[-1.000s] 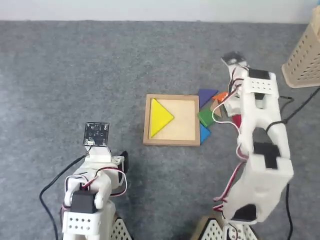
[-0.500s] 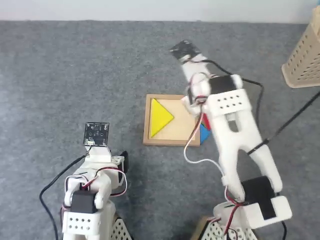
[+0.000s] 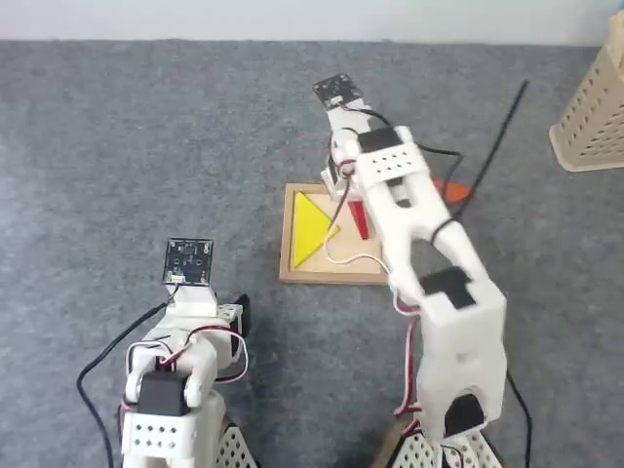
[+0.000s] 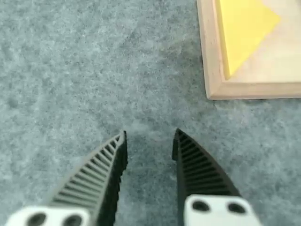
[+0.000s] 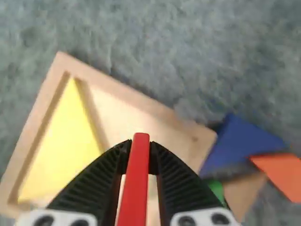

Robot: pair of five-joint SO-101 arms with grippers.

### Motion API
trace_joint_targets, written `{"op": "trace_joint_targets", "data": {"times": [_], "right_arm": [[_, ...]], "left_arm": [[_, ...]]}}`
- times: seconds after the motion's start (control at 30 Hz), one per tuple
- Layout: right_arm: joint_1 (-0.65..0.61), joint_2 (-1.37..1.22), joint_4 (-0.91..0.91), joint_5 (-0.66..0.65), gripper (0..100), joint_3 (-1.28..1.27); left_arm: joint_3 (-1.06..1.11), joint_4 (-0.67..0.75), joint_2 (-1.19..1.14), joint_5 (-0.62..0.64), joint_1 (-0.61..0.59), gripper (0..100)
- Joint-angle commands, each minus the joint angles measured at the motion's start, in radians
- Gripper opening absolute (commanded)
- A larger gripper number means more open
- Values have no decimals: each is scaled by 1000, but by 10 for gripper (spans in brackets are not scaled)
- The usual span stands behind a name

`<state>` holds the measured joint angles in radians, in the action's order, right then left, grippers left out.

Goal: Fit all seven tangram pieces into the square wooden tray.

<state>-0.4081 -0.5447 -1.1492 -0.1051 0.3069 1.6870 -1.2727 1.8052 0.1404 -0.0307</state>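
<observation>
Right hand (image 5: 138,145): closed on red piece (image 5: 135,188), above the tray (image 5: 198,137).
Red piece (image 3: 362,222): held edge-on, long axis in line with the fingers; high view has it running from far rim toward near rim.
Yellow triangle (image 3: 310,230): in the tray, long side along one rim, apex toward the middle.
Right wrist view adds blue piece (image 5: 240,146), orange piece (image 5: 281,172), green piece (image 5: 216,188) and tan piece (image 5: 242,197), off the tray's corner on the counter (image 5: 197,56).
Left hand (image 4: 149,136): open, over grey counter near the tray.

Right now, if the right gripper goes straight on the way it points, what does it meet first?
The red piece in the right gripper would likely touch the wooden tray first, on its bare floor beside the yellow triangle; height above it is unclear.
</observation>
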Motion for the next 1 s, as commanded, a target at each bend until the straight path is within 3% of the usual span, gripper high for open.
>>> {"op": "trace_joint_targets", "data": {"times": [0.0, 0.43, 0.7, 0.83, 0.97], "right_arm": [[-36, -51, -48, 25, 6, 150], [-105, -128, -90, 100, 6, 213], [-81, -128, -229, 115, 6, 371], [-58, -128, -335, 26, 6, 468], [-62, -136, -412, -157, 6, 482]], "left_arm": [[-2, 6, 20, 6, -6, 152], [-2, 6, 20, 6, -6, 152], [-2, 6, 20, 6, -6, 152], [-2, 6, 20, 6, -6, 152], [-2, 6, 20, 6, -6, 152]]}}
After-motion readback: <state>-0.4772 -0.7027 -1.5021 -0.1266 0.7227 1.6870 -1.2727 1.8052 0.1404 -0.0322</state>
